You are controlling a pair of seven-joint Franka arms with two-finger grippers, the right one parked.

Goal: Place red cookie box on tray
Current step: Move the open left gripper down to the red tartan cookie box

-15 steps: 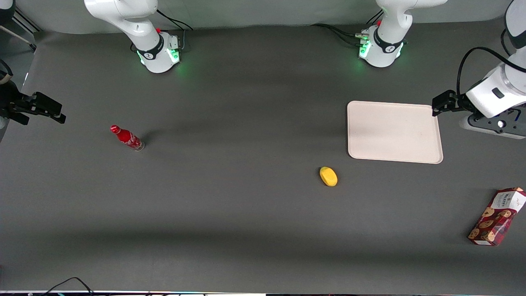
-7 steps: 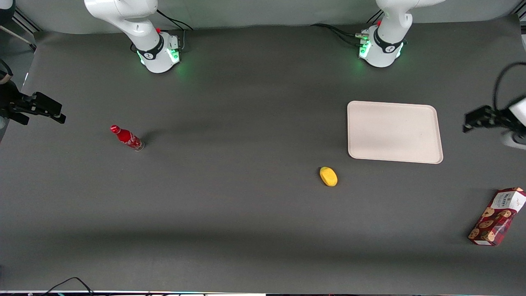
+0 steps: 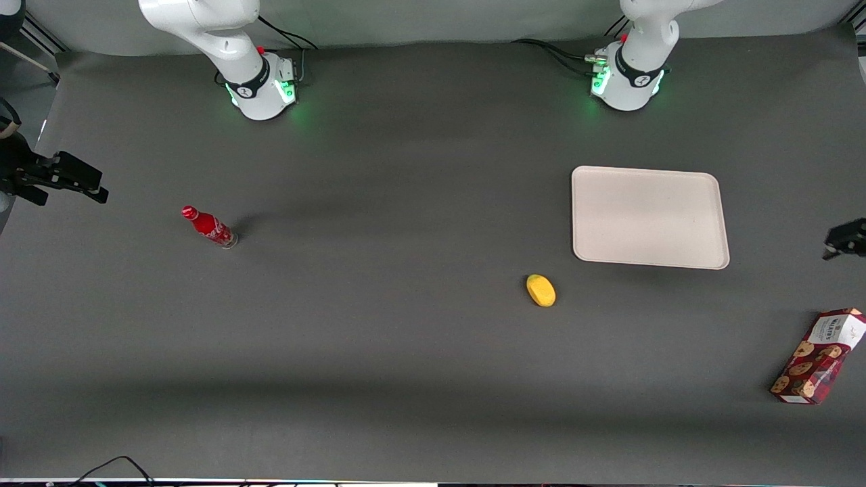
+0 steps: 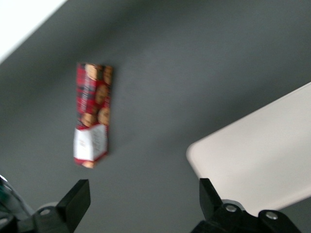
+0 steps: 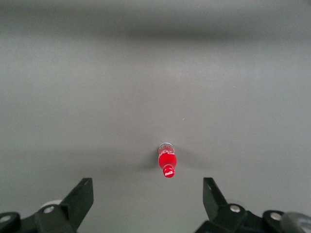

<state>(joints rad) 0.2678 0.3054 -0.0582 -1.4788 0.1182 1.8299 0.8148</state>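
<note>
The red cookie box (image 3: 818, 356) lies flat on the dark table at the working arm's end, nearer the front camera than the tray (image 3: 649, 216); its white label end points away from that camera. The left wrist view shows the box (image 4: 92, 114) lying apart from the tray (image 4: 257, 160), with grey table between them. My left gripper (image 4: 143, 201) hangs open above the bare table between the two, holding nothing. In the front view only a dark tip of the gripper (image 3: 846, 240) shows at the frame edge, beside the tray and farther from the camera than the box.
A yellow lemon-like object (image 3: 540, 290) lies a little nearer the front camera than the tray. A small red bottle (image 3: 208, 226) stands toward the parked arm's end of the table. The table's end edge (image 4: 24, 19) runs close to the box.
The left arm has swung away from the tray toward the table's end and toward the front camera, so that only its gripper tip still shows in the front view. Box, tray, lemon and bottle have not moved.
</note>
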